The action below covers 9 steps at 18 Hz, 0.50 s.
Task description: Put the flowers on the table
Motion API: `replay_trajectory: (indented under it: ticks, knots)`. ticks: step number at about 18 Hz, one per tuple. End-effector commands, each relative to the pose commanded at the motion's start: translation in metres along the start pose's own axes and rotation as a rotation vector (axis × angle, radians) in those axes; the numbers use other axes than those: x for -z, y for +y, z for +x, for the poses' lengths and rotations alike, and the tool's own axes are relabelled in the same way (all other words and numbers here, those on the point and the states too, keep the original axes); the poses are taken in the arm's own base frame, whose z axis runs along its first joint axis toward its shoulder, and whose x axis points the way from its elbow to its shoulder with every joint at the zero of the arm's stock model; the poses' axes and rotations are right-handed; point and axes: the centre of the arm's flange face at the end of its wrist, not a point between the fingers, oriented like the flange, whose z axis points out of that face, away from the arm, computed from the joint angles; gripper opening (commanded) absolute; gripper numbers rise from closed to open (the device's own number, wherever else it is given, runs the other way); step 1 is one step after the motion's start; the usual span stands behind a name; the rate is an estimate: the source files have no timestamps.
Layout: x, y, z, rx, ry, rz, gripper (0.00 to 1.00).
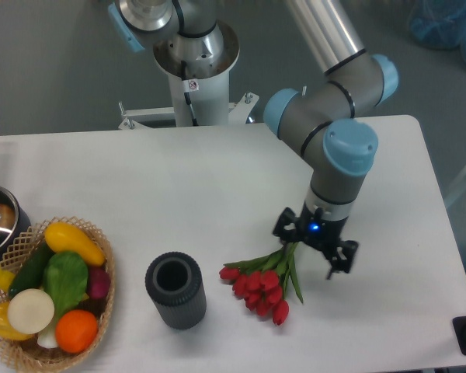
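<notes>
Bunch of red tulip buds with green leaves and bound stems (261,283) lies flat on the smooth white rounded tabletop (179,186), just left of and below the gripper (315,247). Black two-finger gripper is spread, holding nothing, stem ends beside it. Placement looks done; only retreat left. Farther left: ribbed dark cylindrical cup (175,290), woven wicker basket of plastic vegetables (50,294).

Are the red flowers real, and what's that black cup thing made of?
The flowers look fake, probably plastic or fabric: the red buds are very even and slightly shiny, though I can't be sure. The black cup looks like matte rubber or plastic, with ridges around its side and no shine.
</notes>
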Motion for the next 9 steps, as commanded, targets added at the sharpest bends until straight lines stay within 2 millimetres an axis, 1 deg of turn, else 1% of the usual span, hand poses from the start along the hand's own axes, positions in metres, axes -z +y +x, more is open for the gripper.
replay_trajectory:
  ticks: [1,3,6,7,9]
  knots:
    - [0.013,0.003,-0.003,0.014,-0.032,-0.019,1.0]
    - [0.037,0.005,-0.009,0.023,-0.078,0.0,1.0]
    - [0.077,0.015,-0.014,0.036,-0.132,0.014,1.0]
    - [0.089,0.021,-0.017,0.044,-0.151,0.015,1.0]
    - [0.109,0.042,-0.027,0.077,-0.184,0.001,1.0]
